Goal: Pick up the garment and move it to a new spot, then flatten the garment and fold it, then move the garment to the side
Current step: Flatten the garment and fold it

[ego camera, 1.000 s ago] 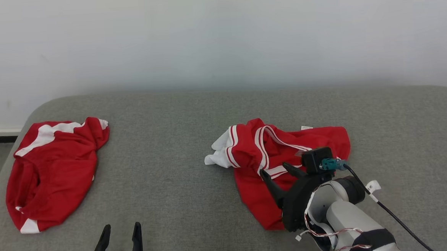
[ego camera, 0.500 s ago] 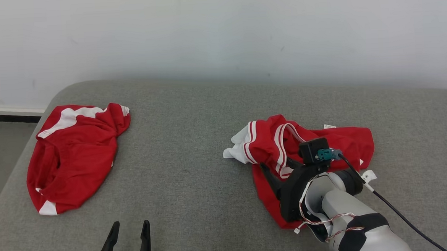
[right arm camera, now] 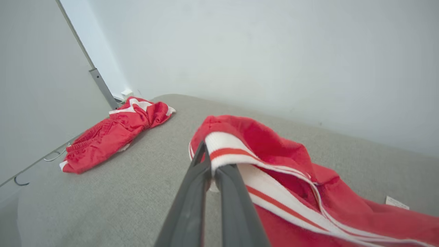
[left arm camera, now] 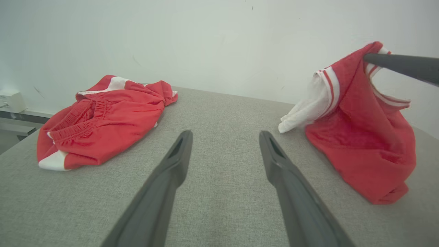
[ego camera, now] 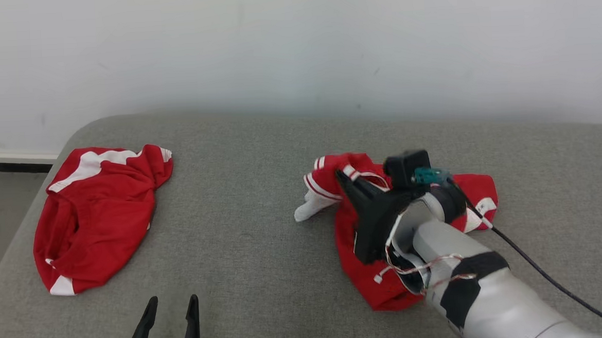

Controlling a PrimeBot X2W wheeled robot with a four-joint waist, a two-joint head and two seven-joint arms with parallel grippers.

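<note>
The garment (ego camera: 355, 261) is a crumpled red jersey with white striped trim, lying right of centre on the grey padded surface (ego camera: 242, 234). My right gripper (ego camera: 343, 177) is shut on its white-and-red striped edge and holds that part raised, while the rest drapes down to the surface. The right wrist view shows the right gripper (right arm camera: 211, 161) pinching the trim of the garment (right arm camera: 274, 151). My left gripper (ego camera: 173, 302) stands open and empty near the front edge, well left of the garment. In the left wrist view the left gripper (left arm camera: 225, 134) points between the two red cloths, with the garment (left arm camera: 363, 144) hanging at right.
A second red garment, shorts with white patches (ego camera: 97, 210), lies crumpled at the far left near the surface's rounded corner; the shorts (left arm camera: 109, 116) sit left of my left fingers. A pale wall runs behind. The floor drops off at the left edge.
My right gripper has shut on the garment's striped edge and lifted it up and back. The head camera shifted. My left gripper stayed open and still.
</note>
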